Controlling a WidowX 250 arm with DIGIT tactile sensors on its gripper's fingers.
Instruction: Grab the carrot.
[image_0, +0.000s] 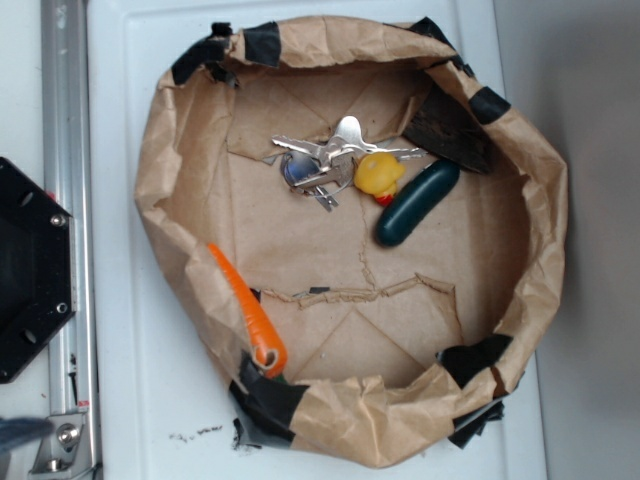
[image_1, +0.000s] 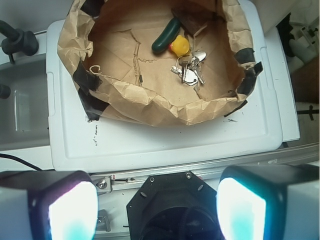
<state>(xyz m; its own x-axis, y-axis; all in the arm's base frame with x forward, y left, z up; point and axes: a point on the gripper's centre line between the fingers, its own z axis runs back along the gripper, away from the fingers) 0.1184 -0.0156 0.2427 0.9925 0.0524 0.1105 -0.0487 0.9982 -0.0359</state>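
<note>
The carrot (image_0: 245, 305) is long, slim and bright orange. It lies against the inner left wall of the brown paper basin (image_0: 545, 230), its point toward the middle of that wall and its thick end near the black tape. In the wrist view the basin's near wall (image_1: 150, 102) hides it. My gripper (image_1: 157, 210) is open and empty, its two fingers (image_1: 70, 210) far apart. It hangs over the black base plate (image_1: 165, 200), outside the basin and well short of the carrot. The gripper does not show in the exterior view.
Inside the basin lie a bunch of keys (image_0: 325, 160), a yellow rubber duck (image_0: 378, 175) and a dark green cucumber toy (image_0: 417, 203). The basin sits on a white lid (image_0: 120, 100). A metal rail (image_0: 65, 120) and the black base plate (image_0: 30, 270) are at the left.
</note>
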